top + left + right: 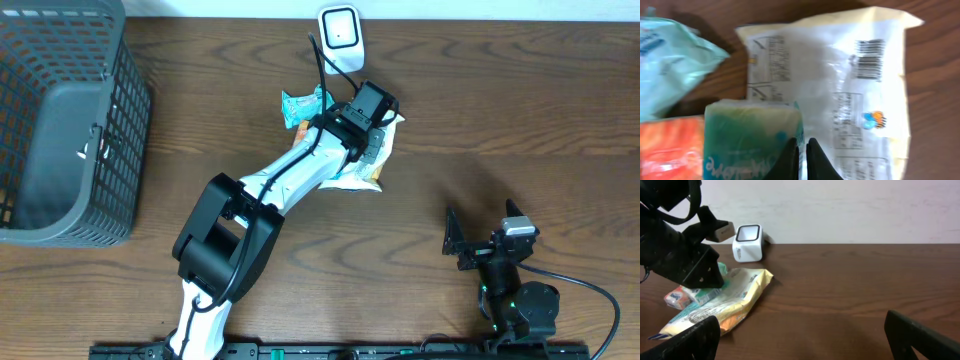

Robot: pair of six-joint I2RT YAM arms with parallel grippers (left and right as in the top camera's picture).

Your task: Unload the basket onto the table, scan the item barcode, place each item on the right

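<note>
Left tool (802,149) at bottom centre of the left wrist view, jaws pressed together. Tips sit over the edge where a green-and-white packet (752,135) meets a pale yellow packet (840,100). Cannot tell whether any film is nipped between the tips.

Pale yellow packet lies flat on the desk (935,100), printed back facing up. Its barcode (869,60) is in the upper right of that view, uncovered but blurred. Light blue packet (670,65) at upper left. Orange packet (667,152) at lower left, touching the green-and-white one. All four are bunched together.

Overhead view: the bunch sits at top centre of the frame. The left arm reaches diagonally up from the bottom edge and covers most of it. White scanner (339,33) is just above the bunch near the top edge, its dark-rimmed window visible from above. Grey mesh basket (60,120) at upper left, well apart from the packets.

Right tool (801,322) is at the lower right of the overhead view, well apart from the bunch, jaws wide over bare desk. In the right wrist view the scanner and packets lie at the left of the frame.
</note>
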